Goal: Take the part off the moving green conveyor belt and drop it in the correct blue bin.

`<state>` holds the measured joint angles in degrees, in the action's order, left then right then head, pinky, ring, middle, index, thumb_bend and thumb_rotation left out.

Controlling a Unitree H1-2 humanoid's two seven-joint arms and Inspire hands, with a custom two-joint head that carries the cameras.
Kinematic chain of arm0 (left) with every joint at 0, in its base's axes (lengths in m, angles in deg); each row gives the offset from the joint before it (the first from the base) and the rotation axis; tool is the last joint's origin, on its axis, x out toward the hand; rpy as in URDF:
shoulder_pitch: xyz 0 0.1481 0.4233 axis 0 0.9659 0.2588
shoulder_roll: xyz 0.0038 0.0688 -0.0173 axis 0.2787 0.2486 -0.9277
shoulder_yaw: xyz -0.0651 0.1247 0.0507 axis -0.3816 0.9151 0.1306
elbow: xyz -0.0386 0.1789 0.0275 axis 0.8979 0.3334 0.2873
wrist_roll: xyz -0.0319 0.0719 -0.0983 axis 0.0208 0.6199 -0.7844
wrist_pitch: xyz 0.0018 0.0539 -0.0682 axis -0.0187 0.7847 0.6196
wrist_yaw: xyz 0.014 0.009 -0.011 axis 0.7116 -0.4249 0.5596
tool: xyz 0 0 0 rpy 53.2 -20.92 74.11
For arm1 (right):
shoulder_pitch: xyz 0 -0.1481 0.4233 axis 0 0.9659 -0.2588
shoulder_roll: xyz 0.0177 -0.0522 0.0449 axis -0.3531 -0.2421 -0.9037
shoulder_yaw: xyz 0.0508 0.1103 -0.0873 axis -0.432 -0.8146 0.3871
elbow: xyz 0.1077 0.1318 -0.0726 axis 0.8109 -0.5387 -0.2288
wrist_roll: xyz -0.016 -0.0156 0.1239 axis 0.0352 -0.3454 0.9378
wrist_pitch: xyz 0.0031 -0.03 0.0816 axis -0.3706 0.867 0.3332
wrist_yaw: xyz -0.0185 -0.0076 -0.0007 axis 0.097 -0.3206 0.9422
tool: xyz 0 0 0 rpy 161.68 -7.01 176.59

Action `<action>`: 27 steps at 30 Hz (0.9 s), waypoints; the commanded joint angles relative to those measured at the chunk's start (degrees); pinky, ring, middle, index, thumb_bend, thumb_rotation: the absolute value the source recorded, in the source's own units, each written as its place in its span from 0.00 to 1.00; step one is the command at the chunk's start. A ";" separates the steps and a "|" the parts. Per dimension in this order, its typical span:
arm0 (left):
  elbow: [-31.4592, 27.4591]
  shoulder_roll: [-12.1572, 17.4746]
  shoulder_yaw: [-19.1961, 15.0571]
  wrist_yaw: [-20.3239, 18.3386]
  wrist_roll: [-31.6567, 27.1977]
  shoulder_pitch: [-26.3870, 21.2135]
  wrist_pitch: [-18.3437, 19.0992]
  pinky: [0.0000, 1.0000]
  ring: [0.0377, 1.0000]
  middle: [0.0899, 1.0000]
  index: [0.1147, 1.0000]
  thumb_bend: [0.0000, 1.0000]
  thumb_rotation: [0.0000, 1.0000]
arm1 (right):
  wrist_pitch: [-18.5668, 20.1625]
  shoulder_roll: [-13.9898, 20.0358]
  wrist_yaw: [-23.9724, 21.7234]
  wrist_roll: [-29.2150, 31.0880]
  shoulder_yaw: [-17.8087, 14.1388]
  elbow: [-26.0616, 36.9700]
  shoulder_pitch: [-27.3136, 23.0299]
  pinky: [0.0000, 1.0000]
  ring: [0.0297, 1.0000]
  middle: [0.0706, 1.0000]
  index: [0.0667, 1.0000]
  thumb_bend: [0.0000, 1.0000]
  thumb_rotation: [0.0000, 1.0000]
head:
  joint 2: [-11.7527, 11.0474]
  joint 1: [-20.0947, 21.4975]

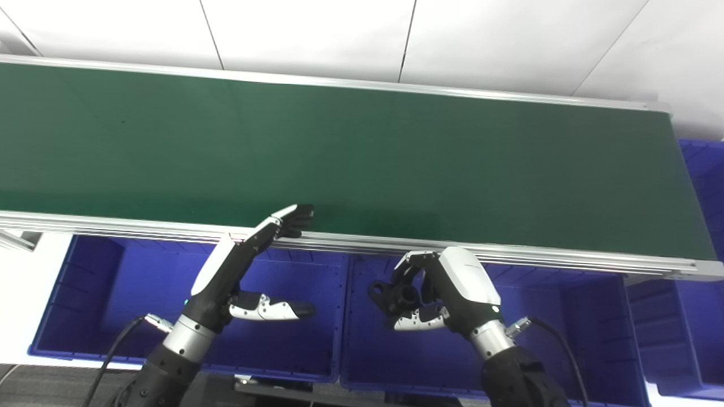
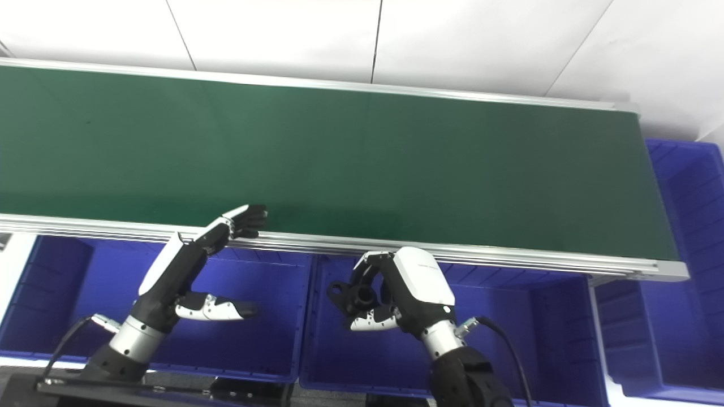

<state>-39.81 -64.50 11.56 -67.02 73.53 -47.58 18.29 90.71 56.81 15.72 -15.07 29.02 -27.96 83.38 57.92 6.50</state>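
My right hand (image 1: 438, 291) is shut on a black part (image 1: 390, 294) with round holes and holds it over the middle blue bin (image 1: 588, 316), below the belt's near rail; the part also shows in the right eye view (image 2: 350, 294). My left hand (image 1: 254, 265) is open and empty over the left blue bin (image 1: 96, 282), its fingers stretched up to the rail and its thumb pointing right. The green conveyor belt (image 1: 362, 158) carries no part in view.
A silver rail (image 1: 537, 254) runs along the belt's near edge above the bins. A third blue bin (image 1: 701, 186) stands past the belt's right end. A white wall (image 1: 362, 34) is behind the belt. A cable (image 1: 557, 339) hangs from my right wrist.
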 commanded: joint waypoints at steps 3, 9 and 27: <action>-1.40 -0.50 -0.86 -1.18 -1.11 0.04 -1.62 0.75 0.82 0.84 0.83 0.73 0.48 | 3.24 -1.33 -0.70 -2.38 0.62 -1.80 -1.92 0.21 0.25 0.43 0.45 0.52 0.00 | -0.16 0.44; -1.66 -1.22 -1.11 -2.15 -0.58 0.73 -1.43 0.77 0.82 0.84 0.84 0.73 0.48 | 10.65 -1.88 -5.45 -7.53 1.73 -4.50 -3.85 0.29 0.38 0.44 0.46 0.52 0.00 | -0.04 1.00; -1.22 -1.77 -1.15 -1.63 -0.30 2.32 -1.75 0.77 0.82 0.84 0.84 0.72 0.47 | 11.62 -0.09 -4.48 -3.62 0.18 9.97 2.42 0.87 0.89 0.89 0.89 0.71 0.81 | -1.48 -0.35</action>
<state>-39.83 -66.70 10.68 -69.12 74.04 -45.87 18.29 107.04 57.39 5.79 -20.27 30.05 -20.96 84.96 56.43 6.24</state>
